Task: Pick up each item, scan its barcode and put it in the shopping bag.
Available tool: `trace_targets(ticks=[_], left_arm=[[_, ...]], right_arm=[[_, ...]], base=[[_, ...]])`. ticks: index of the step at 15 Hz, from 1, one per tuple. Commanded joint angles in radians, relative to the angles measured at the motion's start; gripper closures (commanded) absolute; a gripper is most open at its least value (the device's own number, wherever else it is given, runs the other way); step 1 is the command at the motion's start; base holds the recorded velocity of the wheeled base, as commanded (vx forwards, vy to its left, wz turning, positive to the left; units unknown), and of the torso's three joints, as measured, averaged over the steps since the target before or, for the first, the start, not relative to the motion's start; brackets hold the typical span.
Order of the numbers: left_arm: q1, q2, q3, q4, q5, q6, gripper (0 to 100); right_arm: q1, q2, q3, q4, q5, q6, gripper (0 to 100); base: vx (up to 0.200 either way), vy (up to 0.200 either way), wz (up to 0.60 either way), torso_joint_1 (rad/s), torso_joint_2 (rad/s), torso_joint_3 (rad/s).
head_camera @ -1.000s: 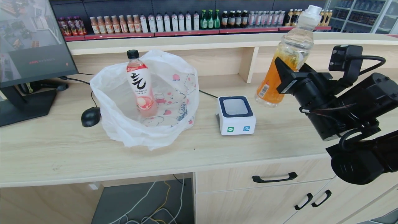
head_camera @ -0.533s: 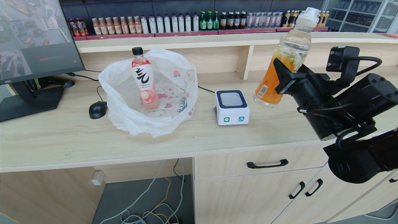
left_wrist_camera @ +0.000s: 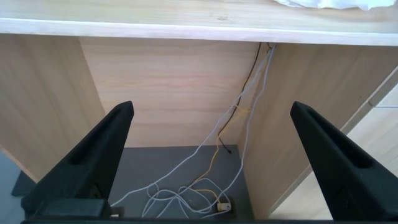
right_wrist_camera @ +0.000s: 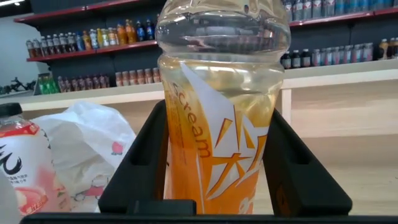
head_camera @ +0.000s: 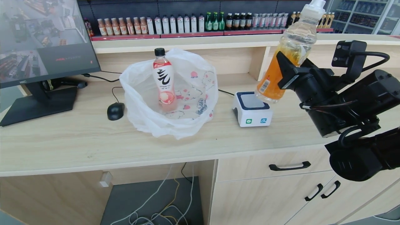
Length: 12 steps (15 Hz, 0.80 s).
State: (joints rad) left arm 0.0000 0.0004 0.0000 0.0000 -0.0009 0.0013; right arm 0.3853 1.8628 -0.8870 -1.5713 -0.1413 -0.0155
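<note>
The orange bottle hangs tilted over the edge of the scanner, pinched at its middle by my right pincer. Its barcode faces sideways, not down to the scanner window, so I fear the scan can fail.

My right arm, at the right of the head view, is matt black all over, built of thick round casings that end low down in a rounded joint. A boxy black camera mount sits above it, with a black cable arching out. Thin pale and reddish wires run along the wrist, above a thicker black loop. My right gripper has broad wedge-shaped black fingers, one bearing a small white label. My left gripper has the same tapering black fingers.
</note>
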Motion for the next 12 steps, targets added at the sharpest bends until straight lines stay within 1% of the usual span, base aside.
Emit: trace_targets(ticks=[1, 6, 10, 12], left_arm=[[0.0, 0.0, 0.0, 0.0, -0.001, -0.001, 0], [0.0, 0.0, 0.0, 0.0, 0.001, -0.001, 0], [-0.002, 0.0, 0.0, 0.0, 0.001, 0.0, 0], [0.0, 0.0, 0.0, 0.0, -0.001, 0.0, 0]], right_arm=[[0.003, 0.001, -0.006, 0.0, 0.0, 0.0, 100], [0.007, 0.004, -0.024, 0.0, 0.003, -0.001, 100], [0.041, 0.009, -0.04, 0.0, 0.005, -0.003, 100], [0.066, 0.018, -0.055, 0.0, 0.005, -0.007, 100]], base=[[0.0, 0.2, 0.0, 0.002, 0.0, 0.002], [0.0, 0.2, 0.0, 0.001, 0.0, 0.002], [0.0, 0.2, 0.0, 0.008, 0.0, -0.001], [0.0, 0.0, 0.0, 0.0, 0.0, 0.0]])
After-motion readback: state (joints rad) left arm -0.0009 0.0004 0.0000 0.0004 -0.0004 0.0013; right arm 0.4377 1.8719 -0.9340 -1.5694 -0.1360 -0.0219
